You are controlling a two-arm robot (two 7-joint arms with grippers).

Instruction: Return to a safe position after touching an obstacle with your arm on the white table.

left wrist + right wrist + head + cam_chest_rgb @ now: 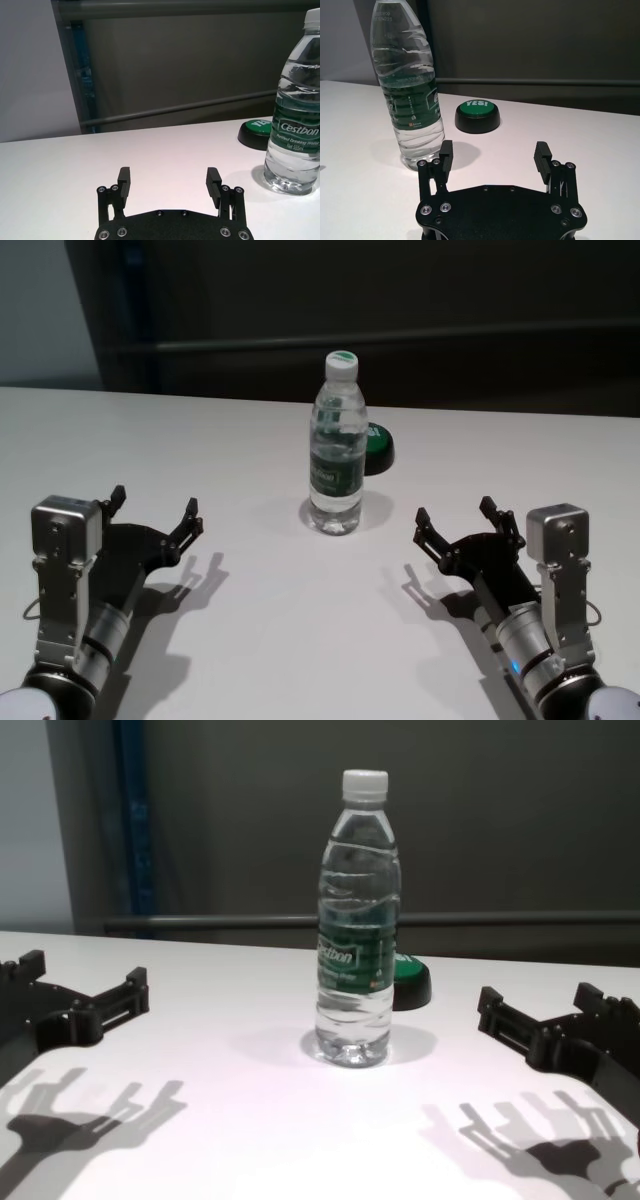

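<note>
From the head view, the water bottle (337, 445) stands upright near the middle of the white table (250, 640), white cap on, with a round black button with a green top (378, 447) just behind it on the robot's right. The left hand (153, 512) hovers low over the table's near left side with its fingers spread apart and nothing between them. The right hand (457, 521) mirrors it on the near right, fingers likewise apart and empty. Both are well apart from the bottle and cast shadows on the table.

The left wrist view looks past the left hand (170, 182), its two black fingertips wide apart, to the bottle (295, 125). Only here does the label read clearly: "Cestbon", with "Purified Drinking Water" below. The button (256, 134) sits partly hidden behind the bottle.

The right wrist view shows the right hand (494, 155) parted over bare table, the bottle (410, 95) and the button (477, 116) beyond it. Only this view shows the button's green top reading "YES!".

The chest view, lower down, shows the bottle (357, 925) at full height, filled with clear water, hiding most of the button (412, 985). The left hand (75, 995) and right hand (550, 1015) flank it.

The table (230, 1140) is smooth, matte and plain. Behind it is a dark wall panel with a horizontal rail, and a lighter wall and a blue vertical strip at the left.
</note>
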